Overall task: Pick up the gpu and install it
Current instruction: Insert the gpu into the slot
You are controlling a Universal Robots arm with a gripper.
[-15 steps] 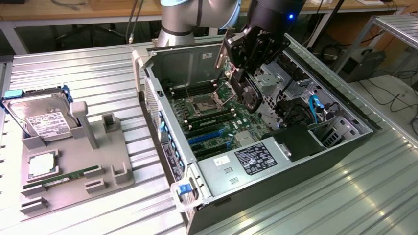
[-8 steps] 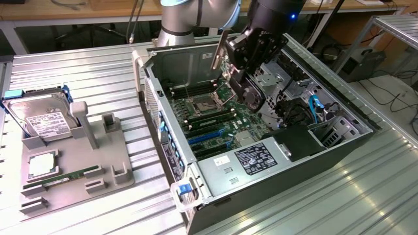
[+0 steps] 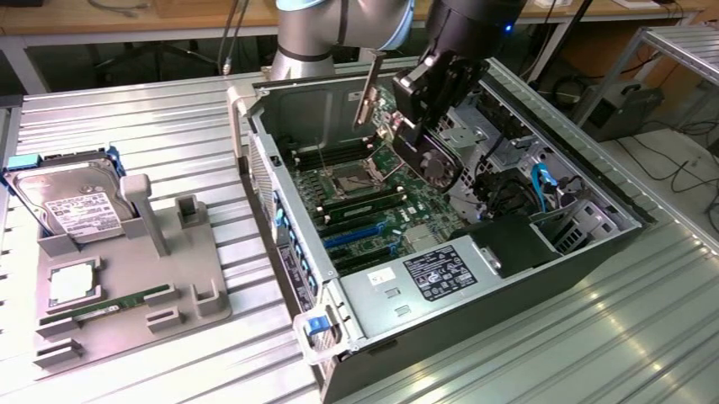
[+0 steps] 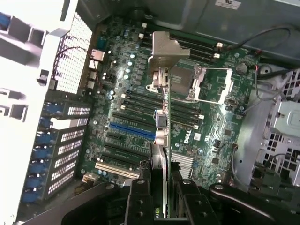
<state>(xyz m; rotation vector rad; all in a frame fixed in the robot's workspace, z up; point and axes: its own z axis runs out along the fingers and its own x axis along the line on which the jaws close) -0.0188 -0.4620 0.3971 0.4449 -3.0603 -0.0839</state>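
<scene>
The claw (image 4: 161, 199) is clamped on the gpu (image 4: 164, 51), held over the motherboard (image 4: 124, 65) inside the open computer case (image 3: 388, 295).

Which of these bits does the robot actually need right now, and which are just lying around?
In the job: gpu, gripped by the claw; open computer; its motherboard.

Lying about: hard drive, memory stick and silver chip, all on the grey tray.
</scene>
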